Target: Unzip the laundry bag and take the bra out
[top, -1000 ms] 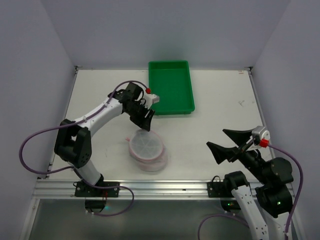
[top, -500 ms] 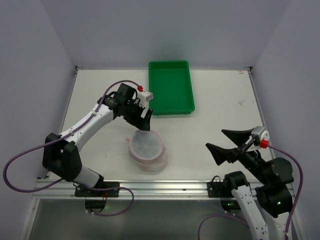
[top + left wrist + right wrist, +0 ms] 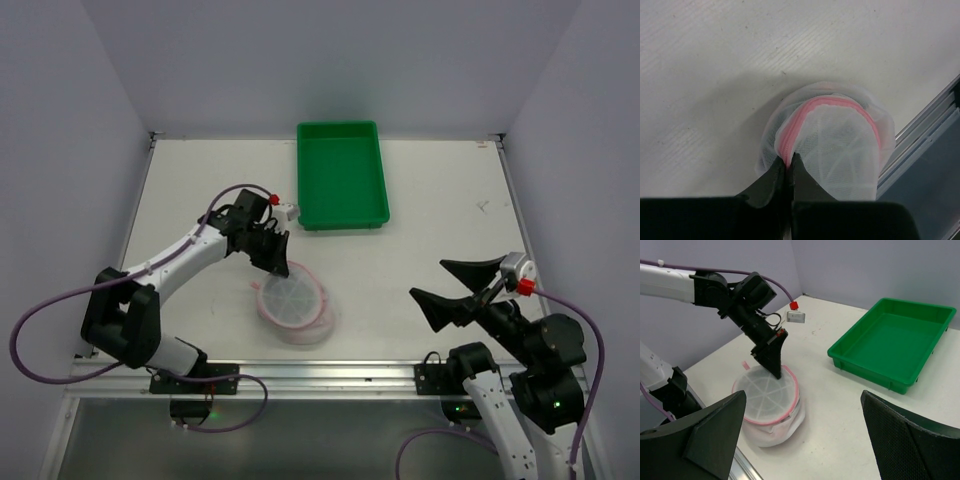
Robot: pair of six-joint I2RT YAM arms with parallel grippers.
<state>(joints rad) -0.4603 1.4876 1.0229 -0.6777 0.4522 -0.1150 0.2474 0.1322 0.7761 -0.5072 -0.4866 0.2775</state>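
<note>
The laundry bag (image 3: 296, 306), a small white mesh drum with pink zipper trim, stands near the table's front edge, round face up. My left gripper (image 3: 279, 268) points down at the bag's far rim. In the left wrist view the left gripper (image 3: 788, 161) is shut, pinching the pink zipper trim (image 3: 790, 137) of the laundry bag (image 3: 840, 145). The right wrist view shows the laundry bag (image 3: 767, 405) with the left gripper (image 3: 777, 374) on its rim. My right gripper (image 3: 430, 278) hovers open to the right of the bag, holding nothing. The bra is hidden.
A green tray (image 3: 340, 215) lies at the back centre, also the green tray (image 3: 865, 372) in the right wrist view. The metal front rail (image 3: 320, 375) runs just in front of the bag. Pale walls close the left, back and right sides.
The left gripper came down from above the bag's far side onto its rim and shut on the pink zipper trim. The right arm stayed still.
</note>
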